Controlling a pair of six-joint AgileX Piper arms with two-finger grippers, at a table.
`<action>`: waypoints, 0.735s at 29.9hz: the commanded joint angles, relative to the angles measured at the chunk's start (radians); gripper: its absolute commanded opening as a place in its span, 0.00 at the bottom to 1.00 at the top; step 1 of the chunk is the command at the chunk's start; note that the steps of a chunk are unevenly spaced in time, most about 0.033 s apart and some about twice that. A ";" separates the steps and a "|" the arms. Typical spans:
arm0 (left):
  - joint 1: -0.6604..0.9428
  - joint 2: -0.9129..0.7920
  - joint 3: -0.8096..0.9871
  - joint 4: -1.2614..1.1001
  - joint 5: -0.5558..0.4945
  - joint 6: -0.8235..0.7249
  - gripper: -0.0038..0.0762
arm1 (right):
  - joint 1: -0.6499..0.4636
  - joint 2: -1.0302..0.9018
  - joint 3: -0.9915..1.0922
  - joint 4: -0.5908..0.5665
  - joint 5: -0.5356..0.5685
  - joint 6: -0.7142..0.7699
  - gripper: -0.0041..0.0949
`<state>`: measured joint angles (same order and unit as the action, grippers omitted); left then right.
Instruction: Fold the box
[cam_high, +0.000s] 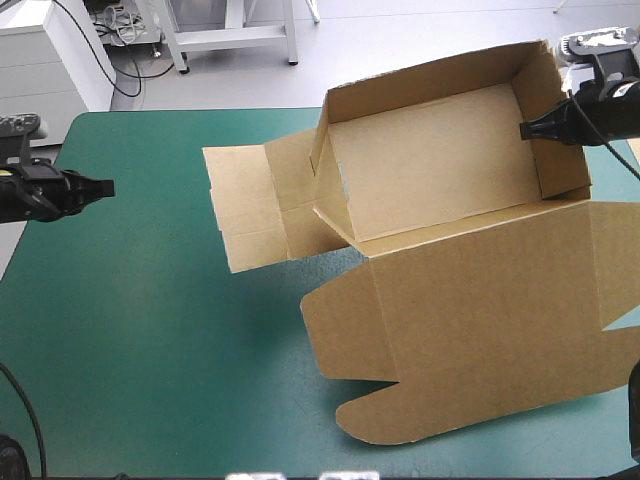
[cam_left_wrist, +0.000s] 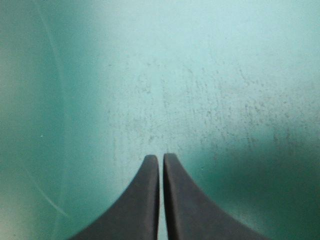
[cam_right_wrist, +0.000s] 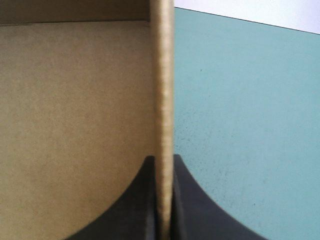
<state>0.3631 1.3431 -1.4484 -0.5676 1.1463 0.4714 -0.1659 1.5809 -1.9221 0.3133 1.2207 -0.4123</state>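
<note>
The brown box (cam_high: 440, 170) stands partly raised at the table's right, its tray tilted up with walls standing and its big lid panel (cam_high: 480, 330) hanging open above the table toward the near edge. A flat side flap (cam_high: 250, 205) reaches left. My right gripper (cam_high: 526, 130) is shut on the box's right wall; in the right wrist view that wall's edge (cam_right_wrist: 163, 100) runs straight up from between my fingers (cam_right_wrist: 164, 200), inner board on one side, teal-green cover on the other. My left gripper (cam_high: 106, 187) hovers shut near the table's left edge, well clear of the box, over bare cover (cam_left_wrist: 160, 159).
The teal-green table (cam_high: 150, 330) has bare cover across its left half and near-left area. The lid's rounded tabs (cam_high: 380, 420) hang close to the near edge. White furniture stands beyond the far edge.
</note>
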 joint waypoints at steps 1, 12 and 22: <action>0.122 0.012 0.033 -0.251 0.015 0.147 0.07 | -0.008 -0.051 -0.023 0.060 -0.050 -0.001 0.02; 0.190 0.107 0.392 -0.585 -0.158 0.440 0.05 | -0.008 -0.051 -0.023 0.215 -0.050 -0.039 0.02; 0.096 0.228 0.483 -0.932 0.008 0.772 0.17 | -0.008 -0.051 -0.023 0.227 -0.050 -0.041 0.02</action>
<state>0.5092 1.5795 -0.9457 -1.3487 1.0559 1.1585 -0.1659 1.5797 -1.9214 0.4798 1.2207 -0.4568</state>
